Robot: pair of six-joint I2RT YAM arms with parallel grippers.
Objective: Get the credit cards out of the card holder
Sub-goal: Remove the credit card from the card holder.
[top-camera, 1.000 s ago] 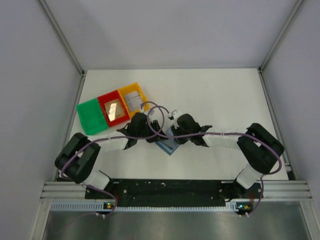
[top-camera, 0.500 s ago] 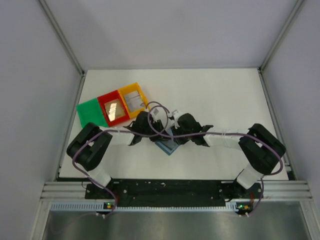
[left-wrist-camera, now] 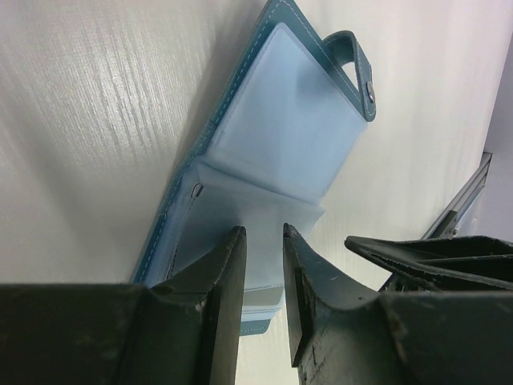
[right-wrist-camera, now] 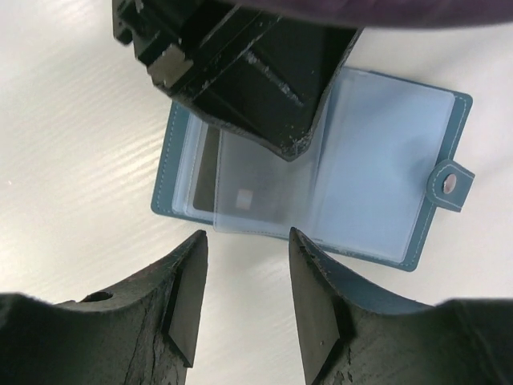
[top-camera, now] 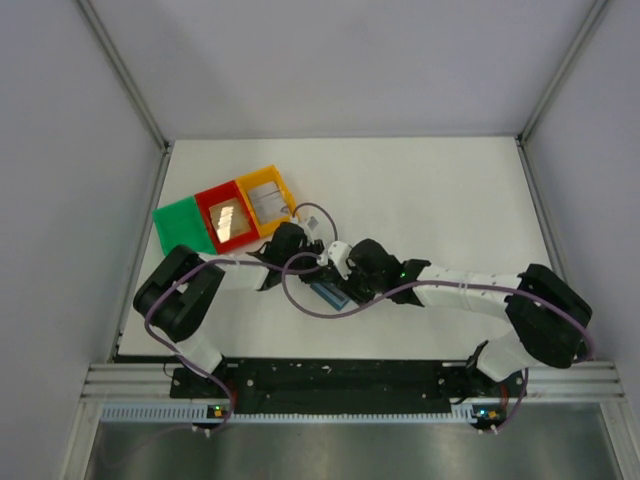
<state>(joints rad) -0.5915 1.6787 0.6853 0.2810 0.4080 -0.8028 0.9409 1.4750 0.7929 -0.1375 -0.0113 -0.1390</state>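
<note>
Two tools crowded the open holder [top-camera: 326, 294] lying mid-frame on the counter [top-camera: 450, 200]: left tool [left-wrist-camera: 263, 233] narrowly parted, tips at its clear pockets [left-wrist-camera: 280, 136]; right tool [right-wrist-camera: 247, 241] spread, just beside.

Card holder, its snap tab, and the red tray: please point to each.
card holder [right-wrist-camera: 361, 172], right wrist view, clear pocket.
snap tab [right-wrist-camera: 449, 186], right wrist view, its button.
red tray [top-camera: 205, 213], top view, left rim.
</note>
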